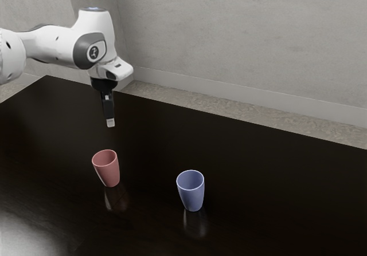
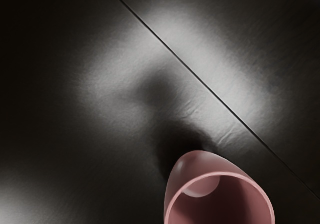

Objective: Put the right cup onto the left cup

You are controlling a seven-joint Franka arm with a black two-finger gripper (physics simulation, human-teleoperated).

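In the exterior view my gripper (image 1: 110, 122) hangs in the air, pointing down, above and a little behind the pink cup (image 1: 109, 173). That cup stands upright on the table, its mouth facing up. A blue cup (image 1: 192, 196) of similar shape is also upright, apart from the pink one, toward the exterior view's right. The wrist view has the pink cup (image 2: 182, 176) near the hand, its open rim and part of its inside visible and its near part cut off. Neither cup is touched by the gripper.
Both cups stand on a dark, glossy table (image 1: 275, 170) that mirrors them faintly. A thin straight seam (image 2: 200, 78) crosses the tabletop beside the pink cup. Behind the table's far edge are a carpeted floor (image 1: 229, 105) and a grey wall (image 1: 241, 38).
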